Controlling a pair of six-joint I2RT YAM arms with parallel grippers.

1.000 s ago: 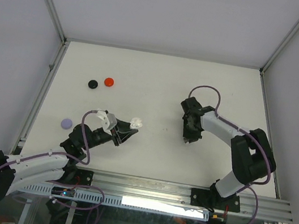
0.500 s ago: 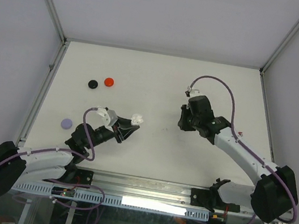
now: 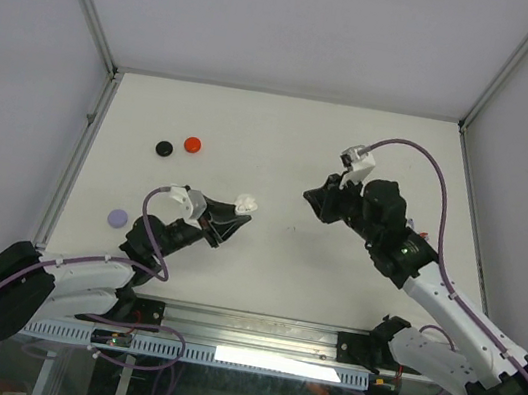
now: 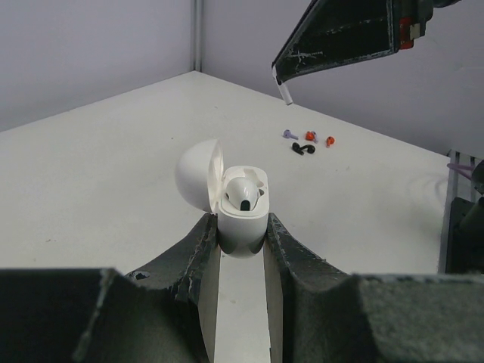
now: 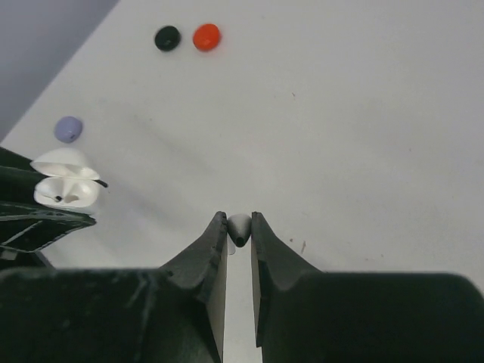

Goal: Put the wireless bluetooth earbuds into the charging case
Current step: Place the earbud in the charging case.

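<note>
Swung leftward, off table (image 3: 284, 140) since earlier frame: right gripper (image 5: 239, 221), fingers (image 5: 215, 249) pinched narrow on earbud (image 5: 240, 228), stem (image 4: 281, 92) poking out downward. Beyond, to its left, well apart: charging case (image 4: 243, 221), lid (image 4: 195, 172) open, one bud (image 4: 243, 195) seated, clamped in left gripper (image 3: 234, 219).

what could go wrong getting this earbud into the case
The white earbud is pinched only at the tips of the right gripper, so it may slip or twist. The open white charging case is gripped by its base in the left gripper; pressing down could tilt it. One slot already holds the other earbud, so a misaimed insert could jam against it.
</note>
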